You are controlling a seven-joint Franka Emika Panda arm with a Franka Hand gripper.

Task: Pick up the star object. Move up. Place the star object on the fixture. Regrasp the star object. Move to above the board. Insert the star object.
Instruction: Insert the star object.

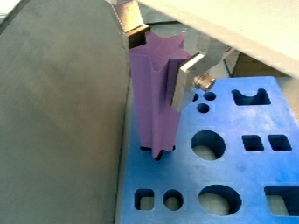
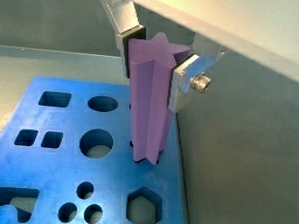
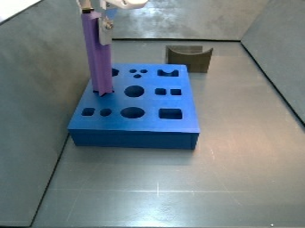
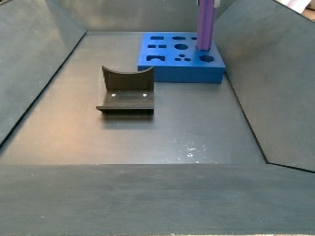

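1. The star object (image 1: 156, 96), a long purple plastic-looking peg with a star-shaped cross-section, looks rigid and light. I would expect it to keep its shape under a firm pinch, though its smooth ridged sides could let it twist or slip if the pads sit on the ridge tips instead of the flats.

2. The best hold is near one end, across two opposite flanks, leaving most of the length free below the fingers. That is how it is gripped now.

3. The gripper (image 2: 149, 54) has its flat silver fingers (image 2: 187, 77) closed on the upper part of the peg, one plate on each side. In both wrist views the peg fills the gap between them.

4. From the fingers the peg hangs straight down and upright, with nearly its whole length below the pads. Its lower tip meets the board (image 2: 52, 149), a large thick blue rectangular slab with cut-out holes, near the slab's edge (whether the tip has entered the star hole or only rests at its mouth cannot be told from these views).

5. In a side view the peg (image 3: 95, 53) stands over the middle of the slab's left side, and the fixture (image 3: 188, 57), a small dark olive-brown notched block, sits empty well apart behind it.

6. Judging by this, insertion is the step in hand. The star points must line up with the hole, or the peg may jam.
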